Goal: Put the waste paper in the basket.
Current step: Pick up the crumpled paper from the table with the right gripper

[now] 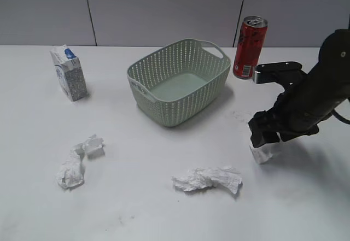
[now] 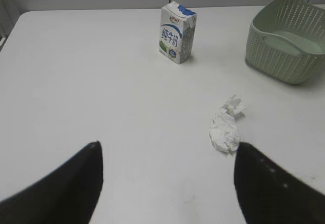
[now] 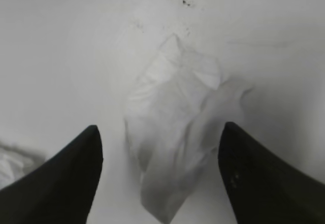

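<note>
Jaws of the left gripper (image 2: 165, 183) stand apart above the white tabletop (image 2: 91, 82) near one crumpled white tissue-paper wad (image 2: 226, 127), the pale mint-green perforated plastic basket (image 1: 180, 80) sits mid-table, and the right gripper (image 3: 160, 178) straddles another wad (image 3: 172, 137), jaws apart.

The right arm (image 1: 322, 96) is matte black and bulky, with rounded housings, a flat rectangular block with a grey end, and a thin black cable at its edge. Both wrist views show broad black fingers (image 2: 61, 191) tapering to rounded tips, faintly speckled
</note>
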Robot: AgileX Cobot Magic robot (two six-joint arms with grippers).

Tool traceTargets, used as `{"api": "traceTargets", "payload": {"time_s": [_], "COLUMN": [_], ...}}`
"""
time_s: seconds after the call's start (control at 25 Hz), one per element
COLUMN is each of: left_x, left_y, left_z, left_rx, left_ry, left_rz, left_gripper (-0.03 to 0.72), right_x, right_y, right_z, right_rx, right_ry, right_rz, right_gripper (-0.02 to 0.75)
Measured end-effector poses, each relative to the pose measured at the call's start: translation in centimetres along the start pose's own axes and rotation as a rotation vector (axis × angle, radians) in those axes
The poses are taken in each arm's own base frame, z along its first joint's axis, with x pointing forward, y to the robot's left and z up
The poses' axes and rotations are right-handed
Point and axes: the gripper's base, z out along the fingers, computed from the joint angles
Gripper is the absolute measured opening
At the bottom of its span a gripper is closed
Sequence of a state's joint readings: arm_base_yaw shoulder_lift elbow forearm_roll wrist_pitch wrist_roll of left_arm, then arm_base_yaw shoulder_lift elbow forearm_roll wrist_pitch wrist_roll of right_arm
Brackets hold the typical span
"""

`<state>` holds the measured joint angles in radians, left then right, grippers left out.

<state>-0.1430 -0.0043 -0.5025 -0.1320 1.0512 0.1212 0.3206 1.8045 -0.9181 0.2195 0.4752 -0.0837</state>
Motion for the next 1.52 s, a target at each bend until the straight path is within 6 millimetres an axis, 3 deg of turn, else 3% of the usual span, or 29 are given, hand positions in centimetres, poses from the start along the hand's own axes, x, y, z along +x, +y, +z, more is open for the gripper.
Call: {"api": "traceTargets", "payload": {"time_s": [0.68, 0.8, 1.0, 1.08, 1.28, 1.52], "left_x": [0.0, 0.0, 0.0, 0.0, 0.0, 0.0], "left_y": [0.0, 0.0, 0.0, 0.0, 0.0, 0.0], "left_z": [0.0, 0.0, 0.0, 0.0, 0.0, 0.0], "left_rx": [0.000, 0.000, -0.001, -0.001, -0.001, -0.001], "left_ry": [-0.001, -0.001, -0.001, -0.001, -0.001, -0.001], "left_rz": [0.000, 0.000, 0.000, 0.000, 0.000, 0.000], "left_gripper": [0.591, 0.591, 0.591, 0.591, 0.590, 0.590], "right_x": [0.0, 0.0, 0.0, 0.0, -0.1, -1.8], "right_y": [-0.5, -0.5, -0.5, -0.5, -0.3, 0.3], "right_z": [2.6, 2.6, 2.6, 2.6, 2.3, 0.8], "right_rx": [0.028, 0.028, 0.028, 0.027, 0.017, -0.009], "right_ry": [0.000, 0.000, 0.000, 0.002, 0.052, 0.130], "right_rz": [0.008, 0.008, 0.008, 0.010, 0.014, 0.004], "right_gripper": [0.476, 0.377, 0.084, 0.013, -0.008, -0.008]}}
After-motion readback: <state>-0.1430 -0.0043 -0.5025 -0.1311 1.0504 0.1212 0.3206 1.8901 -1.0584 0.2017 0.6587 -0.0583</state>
